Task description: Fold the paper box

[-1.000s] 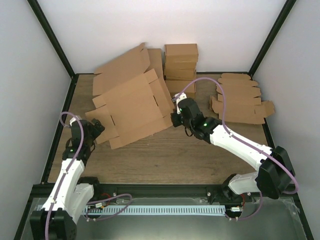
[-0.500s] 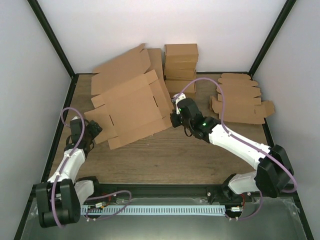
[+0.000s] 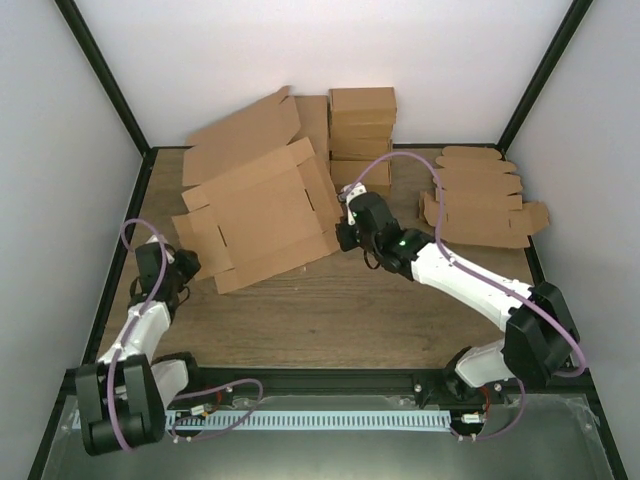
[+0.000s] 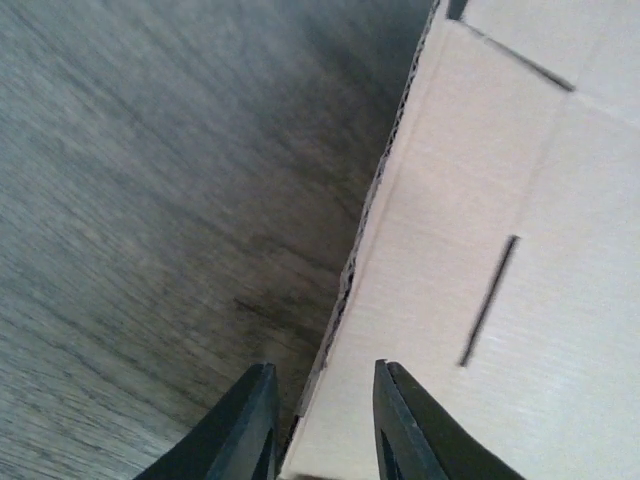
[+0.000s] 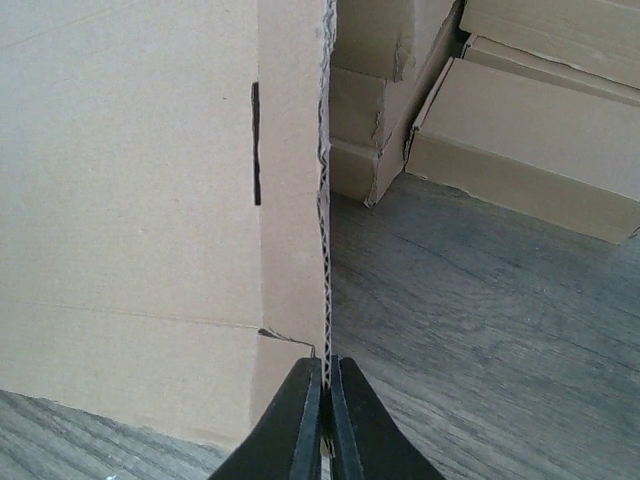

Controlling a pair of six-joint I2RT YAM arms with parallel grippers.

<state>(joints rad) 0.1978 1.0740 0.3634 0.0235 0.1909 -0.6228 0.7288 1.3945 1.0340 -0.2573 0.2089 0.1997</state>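
**Taking the paper box [image 3: 265, 215] by opposite edges**
It is lying askew at the back left of the counter [image 3: 330, 310]. The right end effector [image 5: 325, 375] is clenching its right edge, and the left end effector [image 4: 325, 385] is straddling the left flap, jaws apart. Closing this near the edge is risking a slip or a crumpled flap.

A wooden table [image 3: 330, 310] with dark grain fills the floor between white walls [image 3: 330, 50] and black frame posts [image 3: 100, 75]. At the back stands a stack of small brown boxes [image 3: 362, 125], closed and one upon another. To the right of it, near the wall, lies a pile of flat cardboard blanks [image 3: 480, 200] with rounded tabs. A large flat cardboard sheet [image 3: 240, 130] lies at the back left. The right wrist view shows the low boxes resting on the wood.
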